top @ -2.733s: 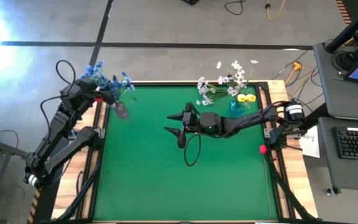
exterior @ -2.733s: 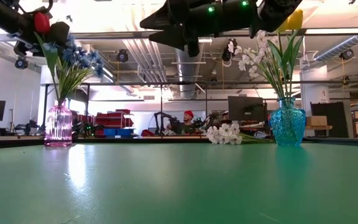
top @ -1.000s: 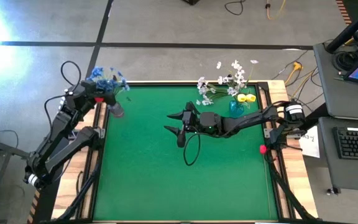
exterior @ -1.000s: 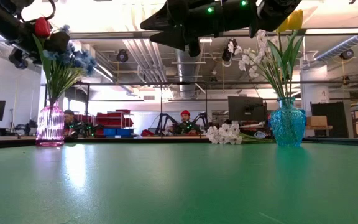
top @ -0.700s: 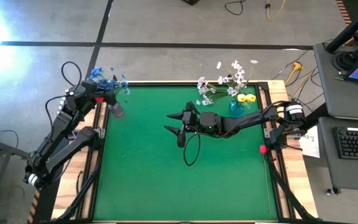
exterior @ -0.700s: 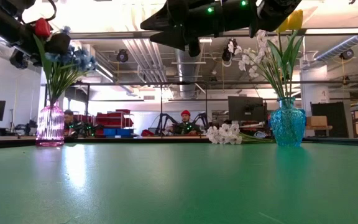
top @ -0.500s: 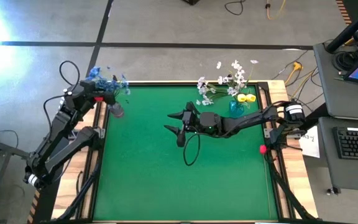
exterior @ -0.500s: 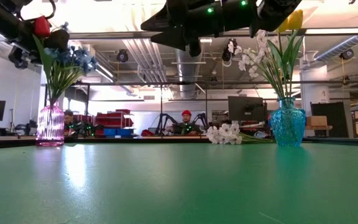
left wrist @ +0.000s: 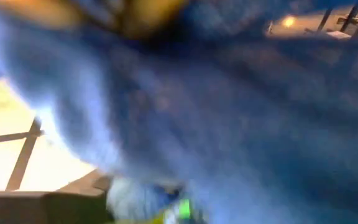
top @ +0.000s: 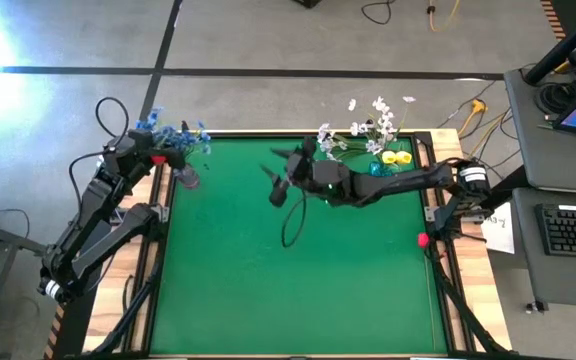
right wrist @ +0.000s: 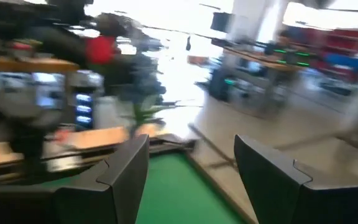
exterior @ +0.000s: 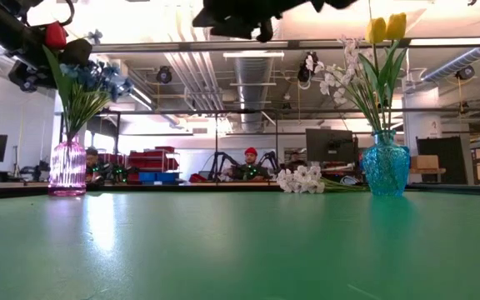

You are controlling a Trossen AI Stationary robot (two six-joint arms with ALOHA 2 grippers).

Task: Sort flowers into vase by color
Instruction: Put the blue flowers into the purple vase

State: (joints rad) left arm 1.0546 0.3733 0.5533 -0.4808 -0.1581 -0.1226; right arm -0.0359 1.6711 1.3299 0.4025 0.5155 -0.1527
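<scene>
A pink vase (top: pixel 190 178) (exterior: pixel 67 167) stands at the table's far left corner with blue flowers (top: pixel 175 131) (exterior: pixel 98 79) in it. My left gripper (top: pixel 161 158) (exterior: pixel 52 42) hovers over it at a red tulip (exterior: pixel 55 35). The left wrist view shows only blurred blue blossom. A blue vase (top: pixel 377 170) (exterior: pixel 385 162) at the far right holds yellow tulips (exterior: pixel 386 28) and white sprays (top: pixel 368 125). More white blossoms (exterior: pixel 302 177) lie on the table beside it. My right gripper (top: pixel 274 172) (right wrist: pixel 188 149) is open and empty, high over the far middle. My left gripper is opening around the red tulip just below its red head (exterior: pixel 55 35), coming from the table's left side above the pink vase. The green stem (exterior: pixel 61 92) runs down from the gripper into the vase's mouth. The fingers themselves hide any contact.
A black cable loop (top: pixel 293 225) hangs under my right arm. A wooden frame (top: pixel 438 260) rims the green table. A red knob (top: pixel 423 240) sits on the right rail. People and equipment show in the room beyond the far edge.
My right gripper has swung from the table's middle toward the far edge and risen, staying open. My left gripper and the pink vase have kept their place.
</scene>
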